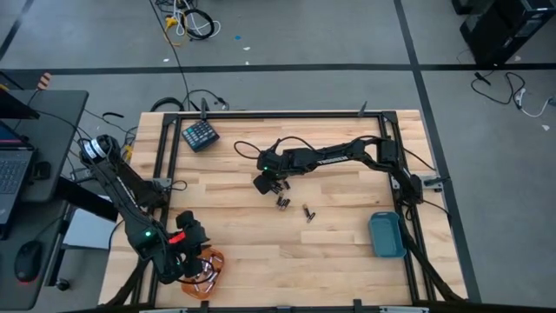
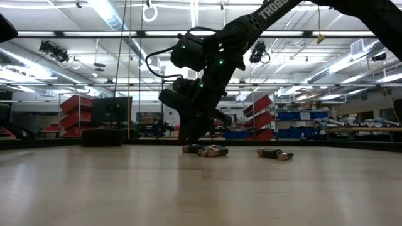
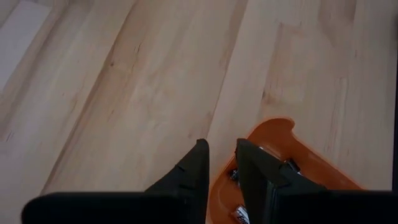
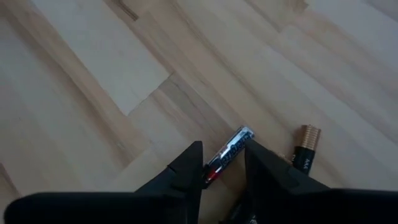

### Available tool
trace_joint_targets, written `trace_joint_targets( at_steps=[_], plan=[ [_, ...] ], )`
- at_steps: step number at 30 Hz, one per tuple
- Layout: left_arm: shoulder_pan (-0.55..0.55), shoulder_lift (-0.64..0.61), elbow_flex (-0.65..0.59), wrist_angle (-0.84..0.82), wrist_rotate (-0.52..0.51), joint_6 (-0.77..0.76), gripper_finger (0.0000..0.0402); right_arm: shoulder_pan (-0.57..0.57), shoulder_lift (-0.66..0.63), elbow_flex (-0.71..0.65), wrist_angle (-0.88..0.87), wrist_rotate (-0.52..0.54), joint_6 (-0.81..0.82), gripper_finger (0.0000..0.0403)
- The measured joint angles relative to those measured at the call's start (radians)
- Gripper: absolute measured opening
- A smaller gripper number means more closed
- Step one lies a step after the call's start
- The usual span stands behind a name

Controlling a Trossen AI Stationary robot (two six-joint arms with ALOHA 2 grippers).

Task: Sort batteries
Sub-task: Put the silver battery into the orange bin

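Note:
My right gripper [image 4: 224,163] reaches down to the middle of the table [image 1: 347,261], over a small cluster of batteries [image 1: 282,202]. Its fingers are open on either side of a silvery-black battery [image 4: 229,151] that lies on the wood. A black battery with a gold end [image 4: 306,152] lies just beside it, and two more batteries [image 1: 308,213] lie a little apart. My left gripper [image 3: 222,163] hovers open and empty above the orange tray [image 3: 311,162] at the near left corner. That tray holds a few batteries [image 3: 292,165]. My right gripper comes at the silvery-black battery slanting down from above, with the battery lying on the table in the gap between its fingers. I cannot tell whether either finger [image 4: 258,163] touches it.
A blue tray [image 1: 387,235] sits near the table's right edge. A dark teal keypad-like block [image 1: 200,135] lies at the far left. A dark frame [image 1: 278,113] runs round the table, and bare wood lies between the cluster and both trays.

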Motion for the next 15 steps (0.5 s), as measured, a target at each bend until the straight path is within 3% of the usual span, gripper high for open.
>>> trace_joint_targets(
  at_steps=[15],
  plan=[
    [0.000,0.000,0.000,0.000,-0.001,0.000,0.0078,0.011,0.056,0.005,0.042,-0.005,0.005,0.0106]
  ],
)
